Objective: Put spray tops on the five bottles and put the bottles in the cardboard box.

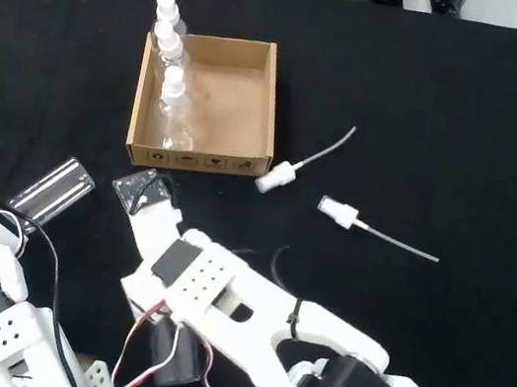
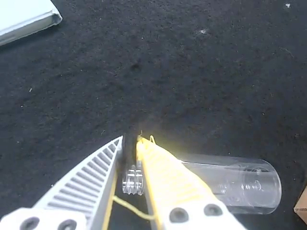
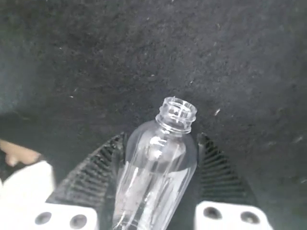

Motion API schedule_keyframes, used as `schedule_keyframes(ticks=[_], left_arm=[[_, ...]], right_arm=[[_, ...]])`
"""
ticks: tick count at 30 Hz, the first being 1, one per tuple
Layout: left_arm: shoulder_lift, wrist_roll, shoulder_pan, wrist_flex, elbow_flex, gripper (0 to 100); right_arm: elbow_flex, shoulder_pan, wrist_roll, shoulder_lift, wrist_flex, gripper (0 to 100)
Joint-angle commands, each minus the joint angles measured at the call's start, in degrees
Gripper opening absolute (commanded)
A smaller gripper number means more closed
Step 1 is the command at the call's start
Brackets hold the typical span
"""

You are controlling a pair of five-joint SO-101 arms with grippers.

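Note:
Three bottles with spray tops (image 1: 167, 77) stand along one wall of the cardboard box (image 1: 272, 106). Two loose spray tops (image 1: 279, 176) (image 1: 339, 211) with long tubes lie on the black table beside the box. A clear open bottle (image 1: 54, 189) (image 2: 240, 187) lies on its side, and my left gripper (image 2: 129, 142) (image 1: 13, 210) is shut above its threaded neck. My right gripper (image 3: 160, 141) (image 1: 147, 199) is shut on the body of a second clear bottle (image 3: 163, 153), whose open neck points out past the fingertips above the table.
A flat white object (image 2: 24, 17) lies far off on the black cloth. A cardboard corner (image 2: 302, 211) shows beyond the lying bottle. Both arm bases (image 1: 309, 363) take up the front of the table.

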Motion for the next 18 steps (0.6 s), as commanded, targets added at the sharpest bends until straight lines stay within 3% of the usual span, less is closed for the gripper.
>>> schedule_keyframes(ticks=[1,12,18], left_arm=[[-0.8,-0.4,-0.7,-1.5,-4.2,5],[-0.8,-0.4,-0.7,-1.5,-4.2,5],[-0.8,-0.4,-0.7,-1.5,-4.2,5]], right_arm=[[-3.0,5.0,9.1,-3.2,-0.1,15.2],[-4.4,9.3,32.2,-2.9,-0.1,15.5],[-6.0,9.4,30.9,-2.9,0.4,16.1]])
